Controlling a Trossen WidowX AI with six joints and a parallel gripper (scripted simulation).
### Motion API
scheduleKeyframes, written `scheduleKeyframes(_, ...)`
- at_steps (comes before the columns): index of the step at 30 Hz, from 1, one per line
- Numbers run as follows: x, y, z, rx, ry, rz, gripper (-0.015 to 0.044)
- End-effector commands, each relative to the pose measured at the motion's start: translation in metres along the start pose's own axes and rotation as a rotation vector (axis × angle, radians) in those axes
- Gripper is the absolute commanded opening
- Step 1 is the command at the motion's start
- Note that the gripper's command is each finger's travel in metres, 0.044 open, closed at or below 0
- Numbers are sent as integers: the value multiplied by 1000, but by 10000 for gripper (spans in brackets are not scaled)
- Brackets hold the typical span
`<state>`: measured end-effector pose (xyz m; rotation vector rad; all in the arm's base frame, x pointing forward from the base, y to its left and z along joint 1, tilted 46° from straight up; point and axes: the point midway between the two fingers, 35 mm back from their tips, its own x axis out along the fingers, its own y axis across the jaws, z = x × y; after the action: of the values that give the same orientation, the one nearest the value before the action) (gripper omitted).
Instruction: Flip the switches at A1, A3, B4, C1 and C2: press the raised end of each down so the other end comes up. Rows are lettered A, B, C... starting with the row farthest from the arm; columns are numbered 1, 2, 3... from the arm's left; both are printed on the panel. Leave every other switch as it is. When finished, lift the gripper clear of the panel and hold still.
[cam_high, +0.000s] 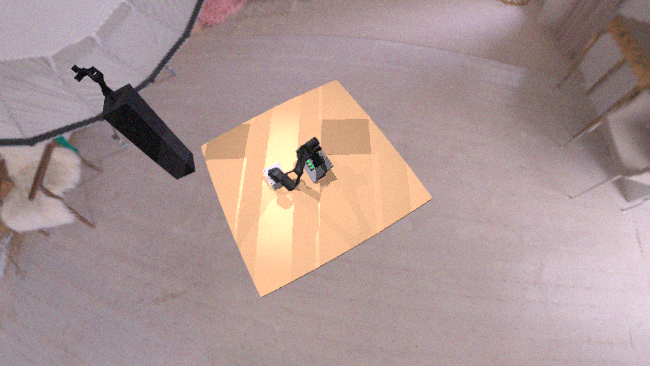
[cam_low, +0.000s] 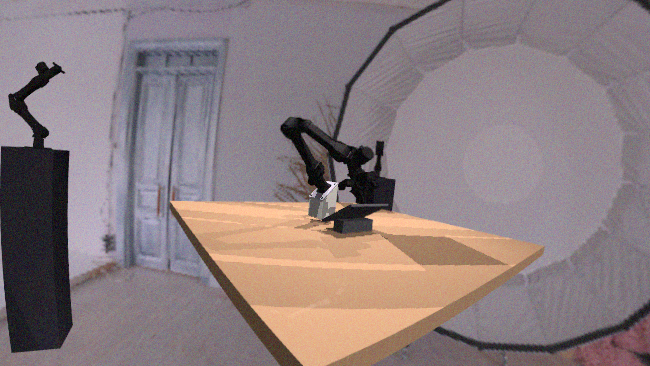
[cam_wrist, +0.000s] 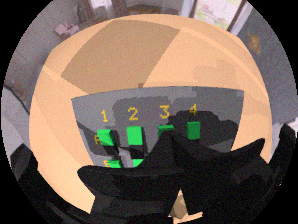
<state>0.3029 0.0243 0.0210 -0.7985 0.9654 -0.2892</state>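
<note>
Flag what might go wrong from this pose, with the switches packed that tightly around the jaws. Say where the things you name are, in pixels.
The closed jaws sit low across the panel (cam_wrist: 192, 100), overlapping A3 (cam_wrist: 166, 129) in the wrist view, so a slight sideways drift might press A4 (cam_wrist: 193, 130), which should stay as it is.

The jaws also block the wrist camera's sight of the lower rows, so B4, C1 and C2 could be missed or a neighbour pressed instead.
</note>
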Motion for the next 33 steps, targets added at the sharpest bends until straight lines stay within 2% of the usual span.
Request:
scheduleKeyframes(1, 1, 1, 0, -7, 0, 5, 0)
scheduleKeyframes(8, -1, 0, 0, -1, 1, 0, 0)
scheduleKeyframes(13, -55, 2, -2, -6, -20, 9, 0)
scheduleKeyframes(15, -63, 1, -3, -7, -25, 8, 0)
scheduleKeyframes(19, -63, 0, -4, -7, -24, 8, 0)
scheduleKeyframes(24, -62, -26, -37, -9, -23, 8, 0)
scheduleKeyframes(28, -62, -29, -43, -9, -23, 7, 0)
scheduleKeyframes(33, -29, -29, -41, -9, 1, 6, 0)
